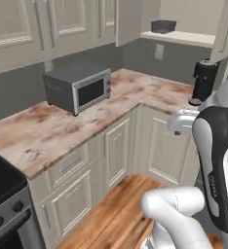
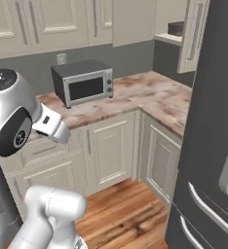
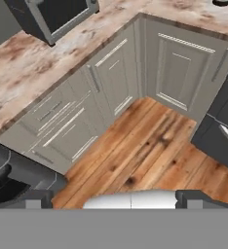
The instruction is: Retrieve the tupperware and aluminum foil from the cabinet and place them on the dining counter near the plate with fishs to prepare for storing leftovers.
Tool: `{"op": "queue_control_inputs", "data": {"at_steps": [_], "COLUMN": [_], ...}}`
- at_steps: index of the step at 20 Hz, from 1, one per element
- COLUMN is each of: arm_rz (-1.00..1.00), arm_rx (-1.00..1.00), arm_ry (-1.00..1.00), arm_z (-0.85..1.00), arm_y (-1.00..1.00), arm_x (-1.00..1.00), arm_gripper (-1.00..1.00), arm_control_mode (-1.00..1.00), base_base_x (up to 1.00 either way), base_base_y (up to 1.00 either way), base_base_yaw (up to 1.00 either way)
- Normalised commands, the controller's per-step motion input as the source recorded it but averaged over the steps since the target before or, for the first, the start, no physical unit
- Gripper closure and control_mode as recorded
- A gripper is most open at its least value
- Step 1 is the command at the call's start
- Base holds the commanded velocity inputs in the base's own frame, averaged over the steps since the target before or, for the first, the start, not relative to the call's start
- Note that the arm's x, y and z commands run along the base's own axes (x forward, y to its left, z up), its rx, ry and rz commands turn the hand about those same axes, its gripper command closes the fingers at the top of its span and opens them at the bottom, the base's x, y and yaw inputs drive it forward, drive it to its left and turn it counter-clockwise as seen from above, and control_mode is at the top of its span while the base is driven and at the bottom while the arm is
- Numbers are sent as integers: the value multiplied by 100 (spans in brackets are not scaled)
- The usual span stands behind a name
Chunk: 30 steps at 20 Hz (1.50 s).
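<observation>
End effector (image 3: 113,198): dark fingertips spread apart, empty, above the brown wood-plank floor (image 3: 150,155).
Table: L-shaped brown-and-white marbled stone table (image 1: 47,131) over white panelled base cabinets (image 1: 111,155).
Around: grey boxy microwave (image 1: 78,86) at 10 o'clock; small dark grey tub (image 1: 163,26) on the cream cabinet shelf (image 1: 179,37) at 1 o'clock.

Dark grey tupperware (image 1: 163,26), cream cabinet (image 1: 181,37), brown-white marbled counter (image 1: 135,90), grey microwave (image 1: 78,86).

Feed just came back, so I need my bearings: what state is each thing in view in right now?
Cabinet: door open, shelf exposed.
Tub: on the cabinet shelf, untouched.
Microwave: door shut, on the corner counter.
Coffee machine: upright on the counter.
Fridge: doors shut.
Base cabinets: doors and drawers shut.
Tool: open, empty, over the wood floor.
</observation>
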Motion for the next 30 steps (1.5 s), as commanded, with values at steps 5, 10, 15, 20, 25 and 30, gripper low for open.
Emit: {"op": "queue_control_inputs", "data": {"at_steps": [5, 10, 15, 20, 25, 30], "arm_rz": [0, 0, 0, 0, 0, 0], "arm_rx": [0, 0, 0, 0, 0, 0], "arm_ry": [0, 0, 0, 0, 0, 0], "arm_z": [0, 0, 0, 0, 0, 0], "arm_y": [0, 0, 0, 0, 0, 0], "arm_x": [0, 0, 0, 0, 0, 0], "arm_gripper": [-100, -100, -100, -100, -100, -100], "arm_control_mode": [100, 100, 100, 100, 100, 100], "base_base_x": [73, 84, 84, 75, 57, 54], "base_base_y": [5, 9, 22, 21, 11, 27], "base_base_yaw": [-35, -36, -36, -35, -36, -38]}}
